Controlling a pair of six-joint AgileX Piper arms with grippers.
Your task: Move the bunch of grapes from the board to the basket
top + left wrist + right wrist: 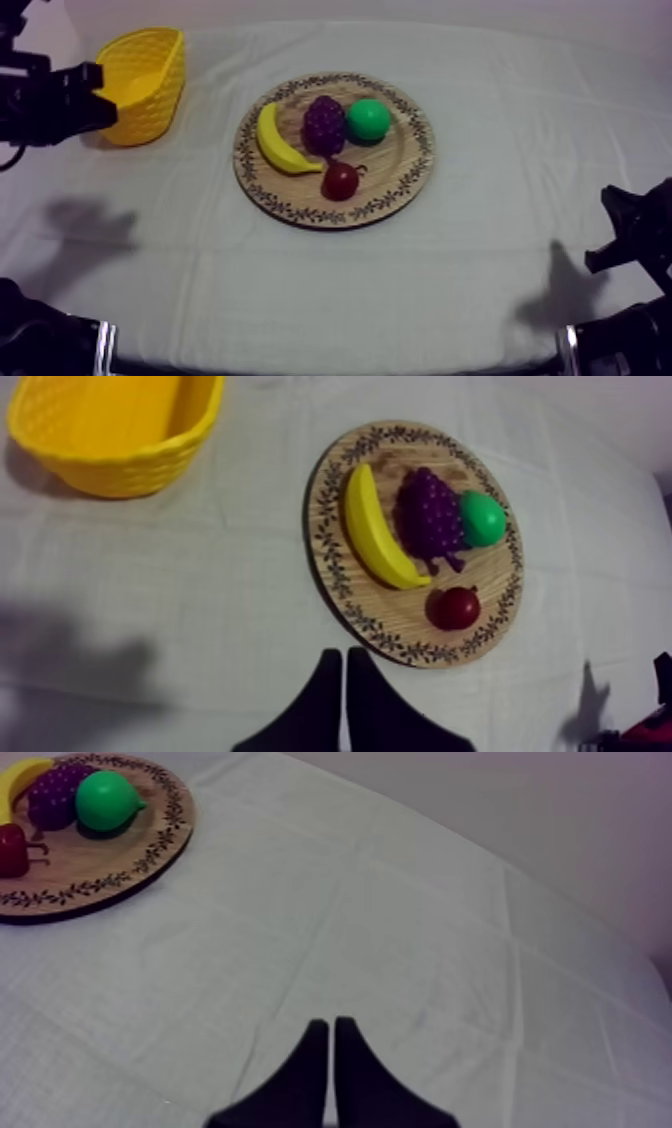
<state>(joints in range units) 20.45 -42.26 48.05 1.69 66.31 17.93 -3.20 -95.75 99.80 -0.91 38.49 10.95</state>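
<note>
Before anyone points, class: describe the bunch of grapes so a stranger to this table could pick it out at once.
Find the wooden board in the middle of the table. The bunch of grapes lies on it between the yellow banana and the green pear. It alone is dark purple and knobbly.

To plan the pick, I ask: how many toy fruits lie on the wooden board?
4: banana on the basket side, bunch of grapes beside it, green pear beyond the grapes, small red fruit at the board's front. None seems hidden.
</note>
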